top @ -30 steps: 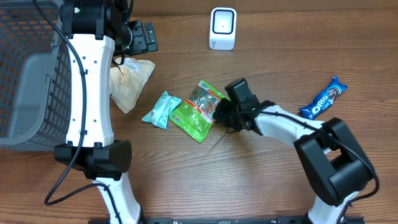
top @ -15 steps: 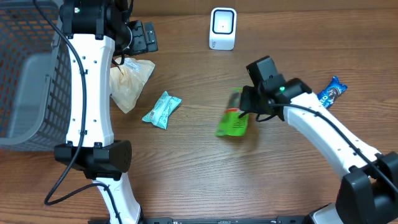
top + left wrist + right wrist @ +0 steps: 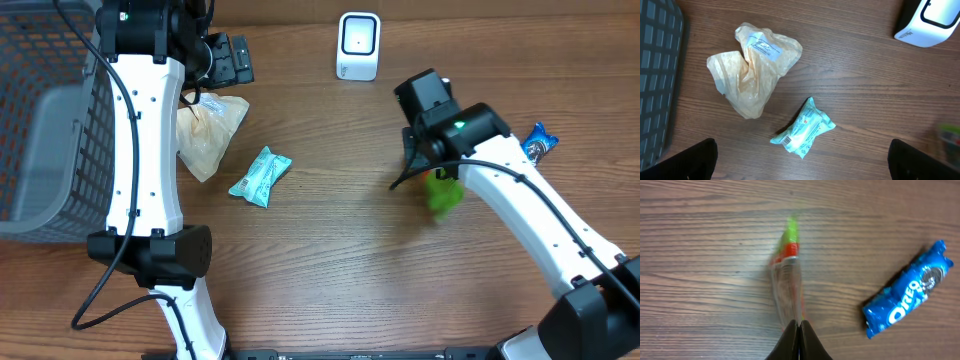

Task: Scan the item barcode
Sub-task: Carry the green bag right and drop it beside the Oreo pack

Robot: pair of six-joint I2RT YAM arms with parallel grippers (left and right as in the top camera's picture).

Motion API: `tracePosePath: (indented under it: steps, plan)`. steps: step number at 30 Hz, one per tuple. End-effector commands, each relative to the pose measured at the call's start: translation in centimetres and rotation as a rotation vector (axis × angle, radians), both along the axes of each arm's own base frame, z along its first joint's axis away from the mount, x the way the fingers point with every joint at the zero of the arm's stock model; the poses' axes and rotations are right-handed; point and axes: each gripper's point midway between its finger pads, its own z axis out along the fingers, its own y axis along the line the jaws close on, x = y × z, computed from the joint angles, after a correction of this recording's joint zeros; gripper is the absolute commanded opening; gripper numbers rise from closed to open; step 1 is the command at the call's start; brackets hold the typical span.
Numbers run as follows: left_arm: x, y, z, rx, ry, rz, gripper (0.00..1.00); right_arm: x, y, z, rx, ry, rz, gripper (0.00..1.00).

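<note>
Our right tool is clenched on the green packet, the two fingers pinched together on its near end. In the wrist view the packet shows edge-on, with its long axis running straight out from the fingers. From overhead it is a blurred green patch under the right wrist, and we judge it to be off the table.

What matters next is where the scanner lies from the packet. It is farther from the robot and to the left of the right tool, well apart from it, standing near the far edge of the table. The Oreo pack lies on the other side, to the right, so it is out of the way.

Our left tool stands released, its fingers wide apart with nothing between them. It looks somewhat farther from the scanner than the right one, and the packet is in the right.

We cannot tell which face carries the barcode. We judge that the packet must go forward and left, then turn a broad face to the scanner, not its edge.
</note>
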Motion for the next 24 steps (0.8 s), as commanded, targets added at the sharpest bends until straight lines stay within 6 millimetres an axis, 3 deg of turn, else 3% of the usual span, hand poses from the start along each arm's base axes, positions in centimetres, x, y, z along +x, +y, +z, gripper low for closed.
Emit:
tracePosePath:
  steps: [1, 5, 12, 13, 16, 18, 19, 21, 24]
  plan:
    - [-0.3, 0.0, 0.5, 0.000, -0.010, -0.006, 1.00, 0.9, 1.9, -1.2, -0.056, 0.002, 0.056, 0.04]
    - [-0.3, 0.0, 0.5, 0.000, -0.010, -0.006, 1.00, 1.1, 1.9, -3.3, -0.159, 0.022, 0.057, 0.04]
    - [-0.3, 0.0, 0.5, 0.000, -0.010, -0.006, 1.00, 1.2, 3.1, -2.7, -0.138, -0.003, 0.062, 0.04]
    - [-0.3, 0.0, 0.5, 0.000, -0.010, -0.006, 1.00, 1.5, 2.8, -2.5, -0.130, -0.006, 0.050, 0.08]
    - [-0.3, 0.0, 0.5, 0.000, -0.010, -0.006, 1.00, 2.4, 1.6, -2.5, -0.084, 0.013, 0.032, 0.45]
    - [-0.3, 0.0, 0.5, -0.001, -0.010, -0.006, 1.00, 2.7, 1.0, -3.1, -0.025, 0.064, 0.099, 0.76]
    - [-0.3, 0.0, 0.5, 0.000, -0.010, -0.006, 1.00, 3.0, 0.6, -3.4, 0.006, 0.087, 0.128, 0.87]
    - [-0.3, 0.0, 0.5, 0.000, -0.010, -0.006, 1.00, 3.5, -0.9, -3.8, 0.064, 0.119, 0.152, 1.00]
    - [-0.3, 0.0, 0.5, 0.000, -0.010, -0.006, 1.00, 4.1, -3.4, -4.5, 0.152, 0.160, 0.186, 1.00]
